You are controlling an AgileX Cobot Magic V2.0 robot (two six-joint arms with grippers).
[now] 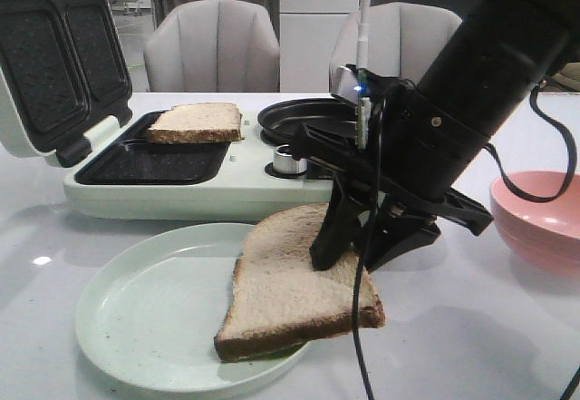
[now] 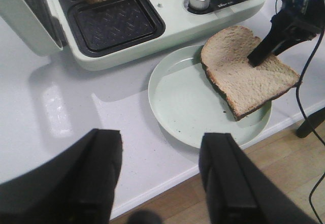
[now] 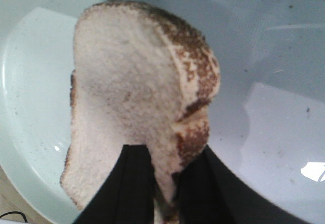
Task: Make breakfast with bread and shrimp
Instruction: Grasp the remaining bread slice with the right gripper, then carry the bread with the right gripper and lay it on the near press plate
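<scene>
My right gripper (image 1: 349, 259) is shut on the right edge of a bread slice (image 1: 290, 287), which is tilted up with its lower left corner on the pale green plate (image 1: 145, 318). The pinch shows in the right wrist view, fingers (image 3: 137, 183) clamping the slice (image 3: 132, 92). A second bread slice (image 1: 196, 122) lies in the back of the sandwich maker's left tray (image 1: 145, 160). In the left wrist view my left gripper (image 2: 161, 142) hangs open over the table's front edge, near the plate (image 2: 188, 107). No shrimp is visible.
The sandwich maker (image 1: 208, 191) has its lid (image 1: 54, 55) open at the back left, a knob (image 1: 290, 160) and a dark round pan (image 1: 304, 119) on its right half. A pink bowl (image 1: 539, 219) stands at the right. Chairs are behind the table.
</scene>
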